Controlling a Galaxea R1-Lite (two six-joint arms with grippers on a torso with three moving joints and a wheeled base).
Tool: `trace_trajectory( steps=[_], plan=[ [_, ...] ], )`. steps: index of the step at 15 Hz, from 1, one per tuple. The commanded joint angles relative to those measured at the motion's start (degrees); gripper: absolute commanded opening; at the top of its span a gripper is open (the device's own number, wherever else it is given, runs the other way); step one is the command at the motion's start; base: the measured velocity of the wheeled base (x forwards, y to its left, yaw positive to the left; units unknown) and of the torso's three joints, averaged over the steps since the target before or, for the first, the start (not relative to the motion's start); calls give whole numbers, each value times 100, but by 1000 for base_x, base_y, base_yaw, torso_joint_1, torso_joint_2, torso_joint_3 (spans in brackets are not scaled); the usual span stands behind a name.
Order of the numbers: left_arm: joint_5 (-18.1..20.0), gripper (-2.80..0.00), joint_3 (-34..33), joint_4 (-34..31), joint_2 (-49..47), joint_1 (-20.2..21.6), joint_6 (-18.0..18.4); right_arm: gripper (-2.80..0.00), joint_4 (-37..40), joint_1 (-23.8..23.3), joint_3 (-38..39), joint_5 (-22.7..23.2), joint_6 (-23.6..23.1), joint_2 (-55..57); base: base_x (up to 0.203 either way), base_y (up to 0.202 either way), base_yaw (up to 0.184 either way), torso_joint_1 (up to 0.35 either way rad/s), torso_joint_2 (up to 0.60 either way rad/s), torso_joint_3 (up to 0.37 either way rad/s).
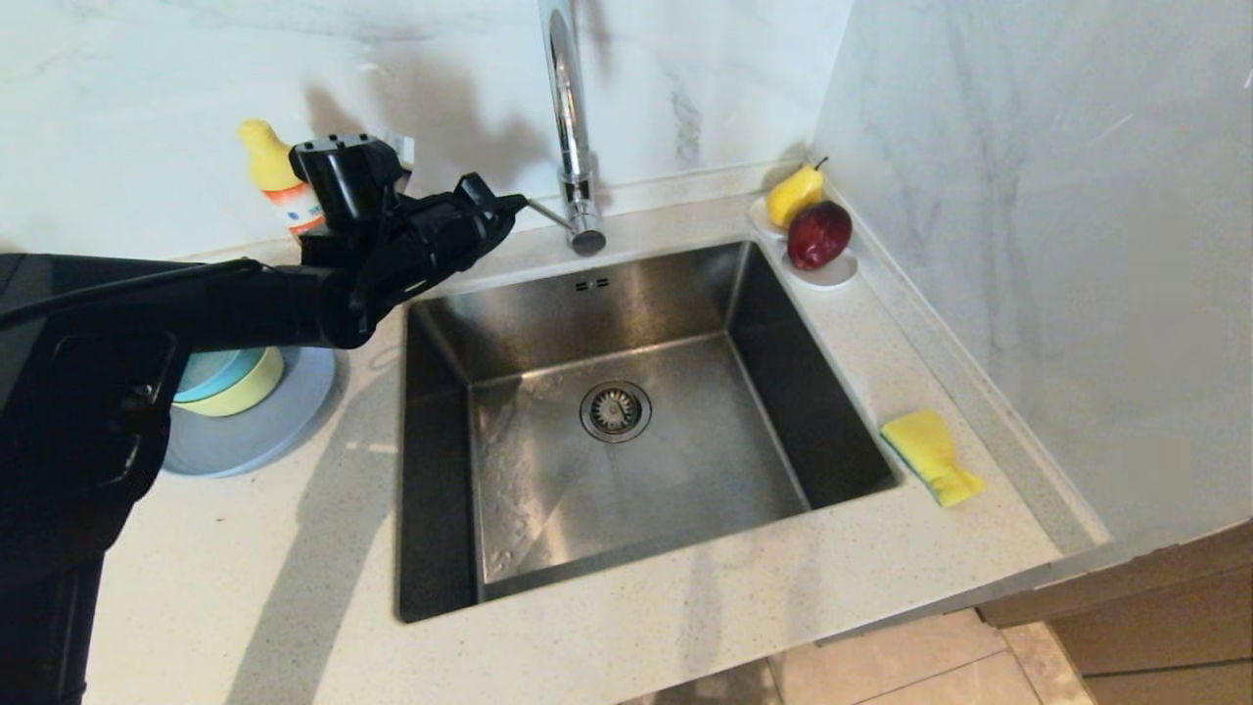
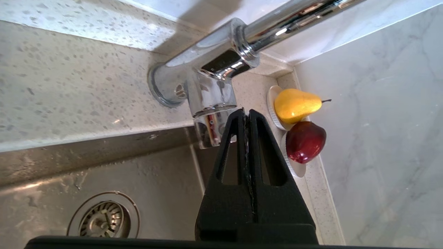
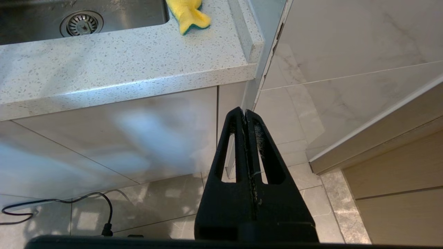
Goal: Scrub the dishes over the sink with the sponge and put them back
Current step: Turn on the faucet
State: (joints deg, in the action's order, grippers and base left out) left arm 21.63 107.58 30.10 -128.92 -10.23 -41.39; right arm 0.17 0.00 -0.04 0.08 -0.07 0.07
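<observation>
Up close, the left gripper (image 2: 246,112) has its fingers pressed together on nothing, its tips just beside the chrome lever at the base of the faucet (image 2: 211,74); whether they touch the lever cannot be told. In the head view the same gripper (image 1: 511,206) hangs above the counter (image 1: 685,627) at the back left corner of the sink (image 1: 626,411), and its dark arm hides much of what lies behind it. The teal bowl (image 1: 210,372) sits nested in the yellow bowl (image 1: 245,387) on the grey-blue plate (image 1: 264,431), left of the sink, and only their near edges show beneath the arm. The bottle (image 1: 274,176) stands at the back wall, its lower body covered by the wrist; its label is too hidden to read. The faucet's top is cut off by the frame. The right gripper (image 3: 245,114) is also closed and empty, parked in front of the cabinet, higher than the counter's edge, out of the head view. The sponge (image 1: 928,452) lies on the counter right of the sink, near its front corner, curled at one end. A pear (image 1: 793,194) and an apple (image 1: 818,235) rest on two white dishes (image 1: 832,272) in the back right corner. No writing is legible anywhere.
</observation>
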Motion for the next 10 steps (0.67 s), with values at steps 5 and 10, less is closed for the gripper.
trace_trajectory(
  steps=[5, 10],
  plan=[
    [17, -280, -9, 5, -11, -105, -19, -280, 0, 0, 4, 5, -1, 1, 0, 0, 0, 0, 0, 0],
    [-1, -280, -9, -13, 12, -93, -27, -280, 0, 0, -5, 8, -1, 1, 0, 0, 0, 0, 0, 0]
  ],
)
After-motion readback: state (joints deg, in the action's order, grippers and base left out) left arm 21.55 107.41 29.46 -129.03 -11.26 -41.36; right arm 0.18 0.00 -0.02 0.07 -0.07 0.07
